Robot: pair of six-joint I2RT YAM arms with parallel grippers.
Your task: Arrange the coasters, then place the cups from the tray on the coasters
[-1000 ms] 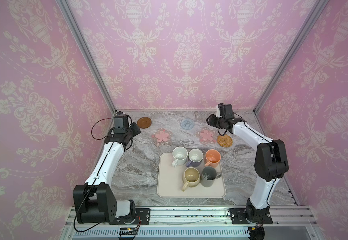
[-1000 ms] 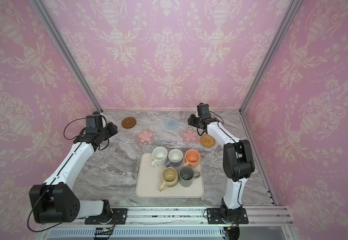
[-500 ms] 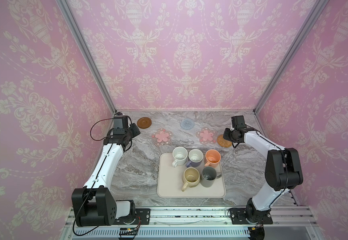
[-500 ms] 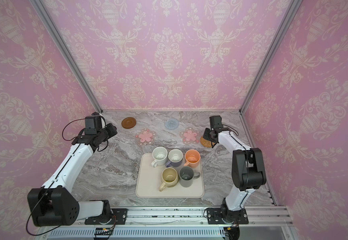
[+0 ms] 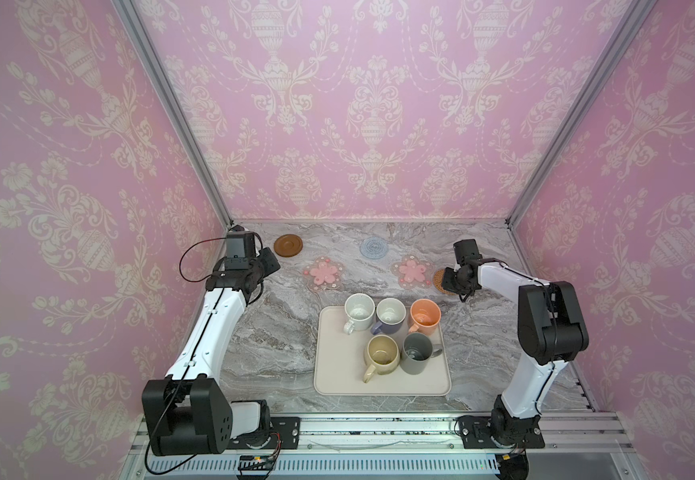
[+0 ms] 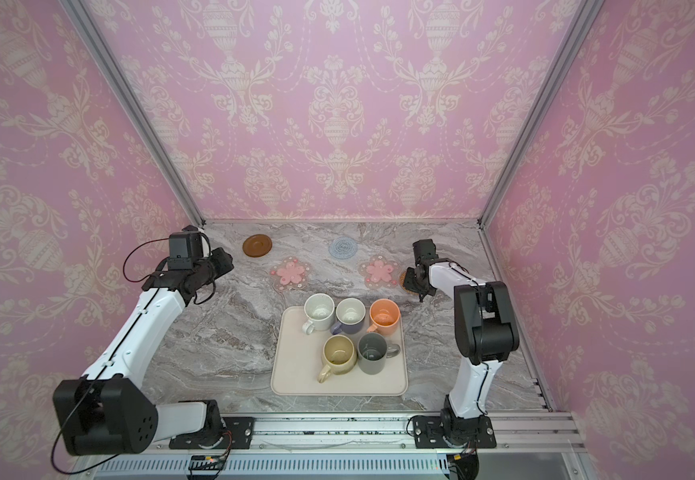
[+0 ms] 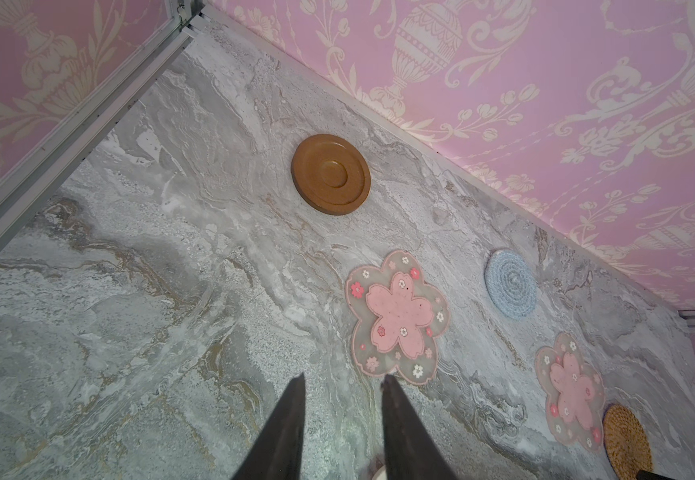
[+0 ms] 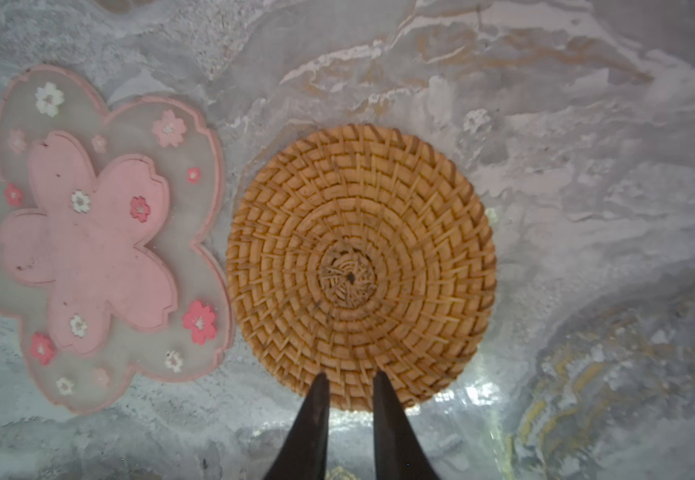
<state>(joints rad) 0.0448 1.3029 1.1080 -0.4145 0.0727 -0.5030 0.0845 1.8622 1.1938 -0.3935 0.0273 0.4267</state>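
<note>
Top views, tray: the large flat beige tray with a low rim [image 5: 337,376] lies on the grey marbled bench [image 5: 279,332], well apart from both pairs of fingers.
Top views, cups: the white mug [image 5: 359,311], the white mug with lavender outside [image 5: 391,318], the peach-orange mug [image 5: 424,316], the rounded cream-yellow mug [image 5: 382,353] and the tall grey mug [image 5: 416,354] all stand in the tray. I judge that the coasters are being arranged first.
Top views, right fingers: the right fingers [image 5: 447,283] are low over the woven rattan disc coaster [image 5: 439,274].
Left wrist view, left fingers: the left fingers [image 7: 287,415] stand apart over bare bench and hold nothing.
Left wrist view, coasters: one pink flower-shaped coaster [image 7: 397,318] lies just ahead of the tips. The brown wooden disc coaster [image 7: 330,174] and the blue-grey crocheted round coaster [image 7: 512,284] lie farther ahead. The arm probably waits, or aims at this near flower.
Right wrist view, right fingers: they are almost closed, with a narrow gap. The tips are over the rattan disc's near edge, and nothing is clamped between them.
Right wrist view, neighbour: the second pink flower-shaped coaster [image 8: 88,241] is beside the tips. It touches the rattan disc or nearly does; I cannot tell which.
Right wrist view, reason: I judge that narrow tips on top suit pressing and dragging the disc clear, so each mug gets its own mat.
</note>
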